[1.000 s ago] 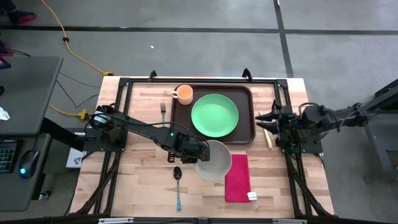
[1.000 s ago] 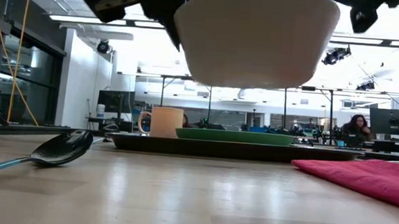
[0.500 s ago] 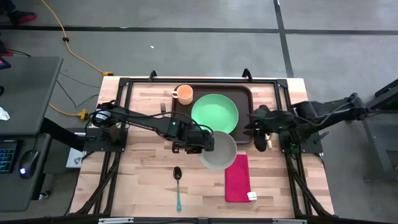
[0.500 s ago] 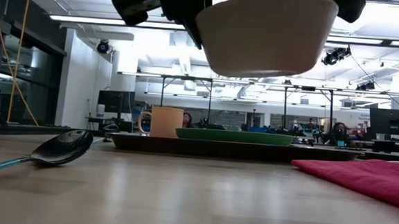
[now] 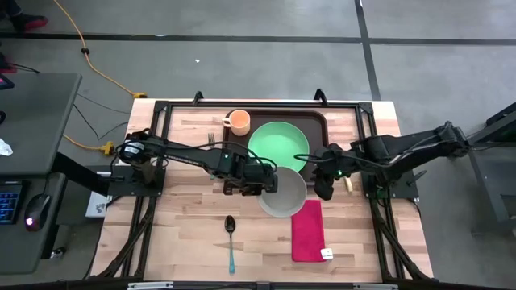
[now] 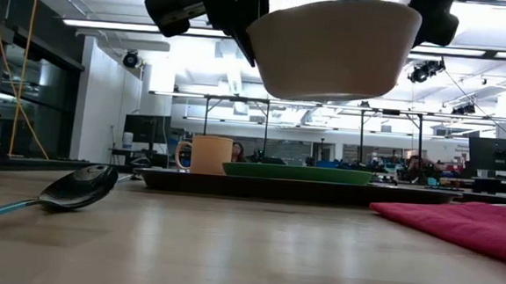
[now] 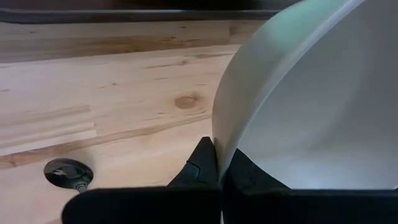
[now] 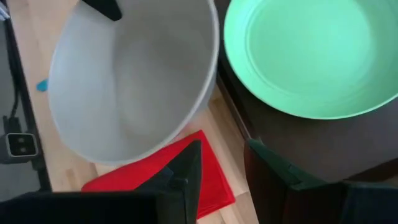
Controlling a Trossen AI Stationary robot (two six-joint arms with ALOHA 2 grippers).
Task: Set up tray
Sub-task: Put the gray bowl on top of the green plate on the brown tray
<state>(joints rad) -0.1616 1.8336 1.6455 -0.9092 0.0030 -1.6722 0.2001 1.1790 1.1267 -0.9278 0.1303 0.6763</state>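
- Your left gripper (image 5: 270, 180) is pinched tight on the rim of the white bowl (image 5: 283, 193). One finger is inside the bowl and one is outside.
- The bowl is up in the air, not on the table (image 5: 185, 234). From above it sits over the near edge of the tray (image 5: 316, 121), just short of the green plate (image 5: 278, 147). It is empty (you can see right down to its bare bottom).
- The tray is at the far middle of the table. It is big, dark brown and has a raised rim.
- On the tray lies the green plate. It is flat and has nothing on it.
- An orange mug (image 5: 238, 122) stands in the tray's far left corner, close to the plate. You cannot tell what is inside it.
- Your right gripper (image 5: 324, 179) hangs over the near right end of the tray, just beside the bowl. Its fingers are a little apart and hold nothing.
- A red napkin (image 5: 307, 230) lies flat on the table, near the bowl on the side toward you.
- A spoon (image 5: 230, 242) with a blue handle lies on the wood to the left of the napkin.
- A fork (image 5: 211, 142) lies on the wood just left of the tray.
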